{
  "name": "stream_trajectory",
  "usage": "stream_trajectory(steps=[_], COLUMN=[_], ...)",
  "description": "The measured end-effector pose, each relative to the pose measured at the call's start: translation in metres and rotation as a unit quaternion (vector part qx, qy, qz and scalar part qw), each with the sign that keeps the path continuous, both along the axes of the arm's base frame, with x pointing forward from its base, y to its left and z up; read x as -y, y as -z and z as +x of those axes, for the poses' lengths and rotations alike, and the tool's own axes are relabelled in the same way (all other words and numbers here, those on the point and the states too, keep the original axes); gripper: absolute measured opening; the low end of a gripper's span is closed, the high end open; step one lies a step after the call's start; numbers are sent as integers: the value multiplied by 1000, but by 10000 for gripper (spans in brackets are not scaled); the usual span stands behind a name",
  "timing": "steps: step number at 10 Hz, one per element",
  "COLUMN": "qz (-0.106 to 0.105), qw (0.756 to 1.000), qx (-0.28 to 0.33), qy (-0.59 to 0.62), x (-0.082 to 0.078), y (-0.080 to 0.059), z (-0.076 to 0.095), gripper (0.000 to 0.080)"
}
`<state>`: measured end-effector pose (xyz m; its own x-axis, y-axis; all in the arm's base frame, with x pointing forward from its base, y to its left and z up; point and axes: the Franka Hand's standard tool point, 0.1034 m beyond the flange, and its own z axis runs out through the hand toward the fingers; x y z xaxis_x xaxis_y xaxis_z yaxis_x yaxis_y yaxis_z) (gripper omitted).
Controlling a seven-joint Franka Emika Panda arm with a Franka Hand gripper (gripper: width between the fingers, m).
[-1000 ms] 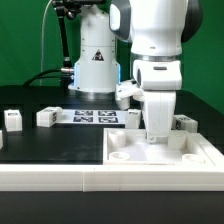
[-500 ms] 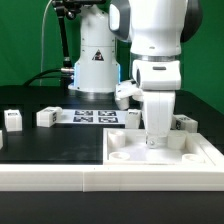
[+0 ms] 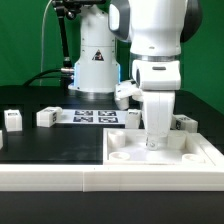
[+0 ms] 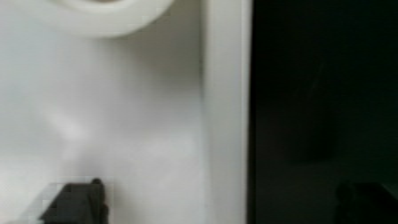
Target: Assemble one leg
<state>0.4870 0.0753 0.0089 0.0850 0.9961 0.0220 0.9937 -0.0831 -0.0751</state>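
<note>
My gripper (image 3: 155, 142) points straight down at the back edge of the large white panel (image 3: 130, 156). In the wrist view the gripper (image 4: 221, 205) is open, with one dark finger (image 4: 75, 200) over the panel's white surface and the other over the black table. The panel's raised rim (image 4: 222, 110) runs between them, and nothing is held. Two small white legs (image 3: 12, 119) (image 3: 46, 116) stand on the table at the exterior view's left. Another leg (image 3: 133, 117) stands just behind the arm, and one more (image 3: 183, 124) to its right.
The marker board (image 3: 95, 116) lies flat behind the panel, in front of the robot base (image 3: 95, 65). A round socket (image 4: 107, 15) shows in the panel's corner in the wrist view. A white ledge (image 3: 60, 178) runs along the front.
</note>
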Motion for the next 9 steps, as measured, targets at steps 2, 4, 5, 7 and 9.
stream_trajectory(steps=[2, 4, 5, 7, 9], qz=[-3, -8, -10, -11, -11], qw=[1000, 999, 998, 997, 996], qx=[2, 17, 20, 22, 21], qy=[11, 43, 57, 73, 83], x=[-1, -11, -18, -25, -24], y=[-10, -35, -44, -50, -49], z=[1, -2, -6, -11, -11], gripper=[649, 649, 649, 649, 649])
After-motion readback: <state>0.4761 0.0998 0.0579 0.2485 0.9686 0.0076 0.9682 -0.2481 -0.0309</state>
